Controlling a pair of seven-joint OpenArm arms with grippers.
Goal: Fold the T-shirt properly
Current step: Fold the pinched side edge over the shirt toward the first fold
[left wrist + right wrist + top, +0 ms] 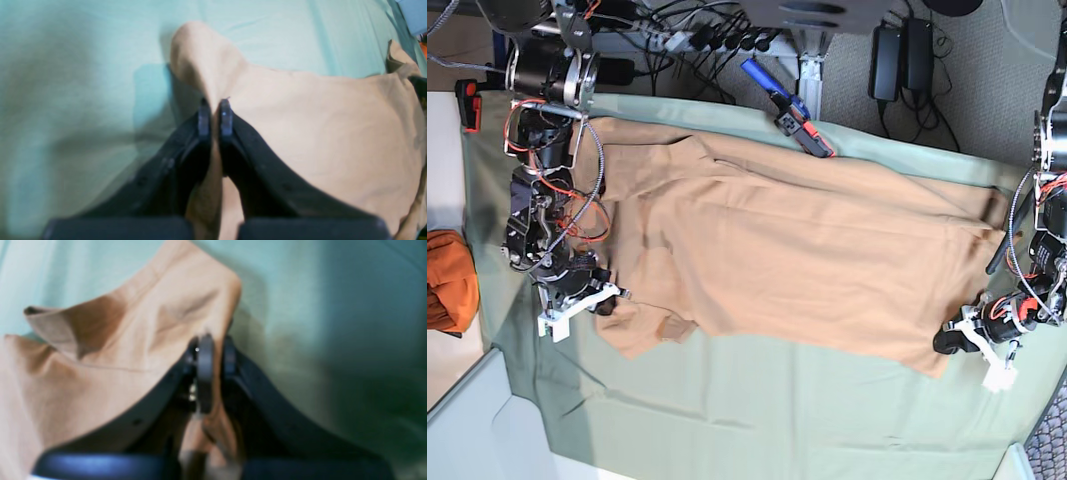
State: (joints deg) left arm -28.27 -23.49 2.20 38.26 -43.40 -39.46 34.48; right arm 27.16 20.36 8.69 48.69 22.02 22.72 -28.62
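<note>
The peach-tan T-shirt [807, 240] lies spread across the pale green sheet [757, 410] in the base view. My left gripper [215, 115] is shut on a fold of the T-shirt [317, 126], lifted off the sheet. In the base view it [949, 345] is at the shirt's right corner. My right gripper [215, 353] is shut on a bunched edge of the T-shirt [110, 356]. In the base view it [605, 297] is at the shirt's lower left corner, by a sleeve.
An orange cloth bundle [447, 280] sits off the sheet at the left edge. A blue tool [787, 105] lies at the shirt's far edge. Cables and power bricks [897, 45] lie beyond the sheet. The sheet's near part [757, 430] is bare.
</note>
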